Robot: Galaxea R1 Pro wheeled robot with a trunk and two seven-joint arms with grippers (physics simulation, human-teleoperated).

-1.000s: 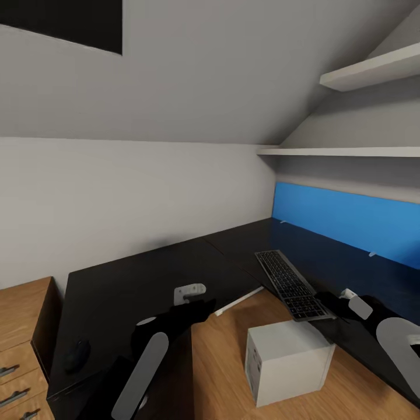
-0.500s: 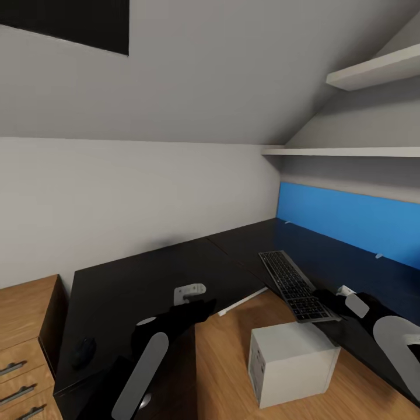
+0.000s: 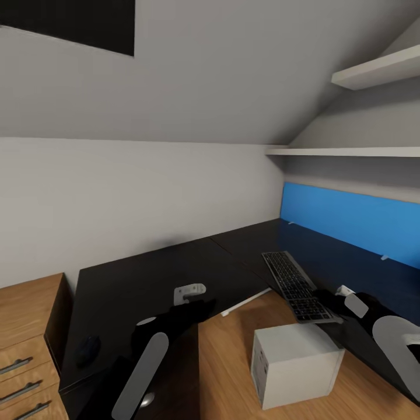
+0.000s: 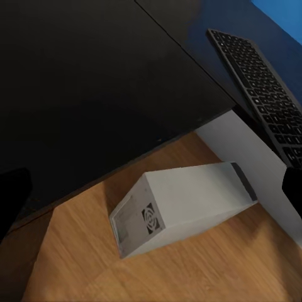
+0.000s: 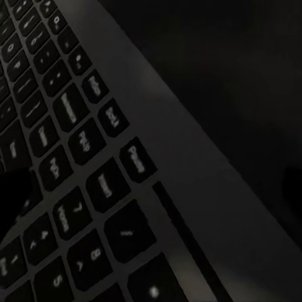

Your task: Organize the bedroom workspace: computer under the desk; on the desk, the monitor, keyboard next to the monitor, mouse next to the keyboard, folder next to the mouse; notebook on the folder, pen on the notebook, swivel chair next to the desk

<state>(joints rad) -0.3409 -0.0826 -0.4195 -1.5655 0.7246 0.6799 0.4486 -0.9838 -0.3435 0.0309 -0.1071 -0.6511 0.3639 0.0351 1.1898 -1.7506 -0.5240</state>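
Observation:
The slim keyboard point(image 3: 293, 284) point(image 4: 263, 104) point(image 5: 75, 157) lies on the glossy black desk point(image 3: 157, 274) point(image 4: 88, 75), in front of its blue back panel, with its near end past the desk edge. My right gripper point(image 3: 330, 303) is at that near end, open, its dark fingertips point(image 5: 14, 192) spread apart just above the keys. The pale computer point(image 3: 296, 363) point(image 4: 182, 211) stands on the wooden floor in the desk's inner corner. A dark mouse point(image 3: 87, 350) rests on the left wing of the desk. My left gripper point(image 3: 201, 306) hangs open over the desk's inner edge, holding nothing.
A light-wood cabinet point(image 3: 26, 344) with drawers adjoins the desk at the left. White shelves point(image 3: 350, 151) run along the right wall under a sloping ceiling. A white desk support point(image 4: 251, 154) stands behind the computer.
The whole picture has slid a little to the right, so the camera has moved. Both arms keep the same pose and the keyboard stays by the right gripper.

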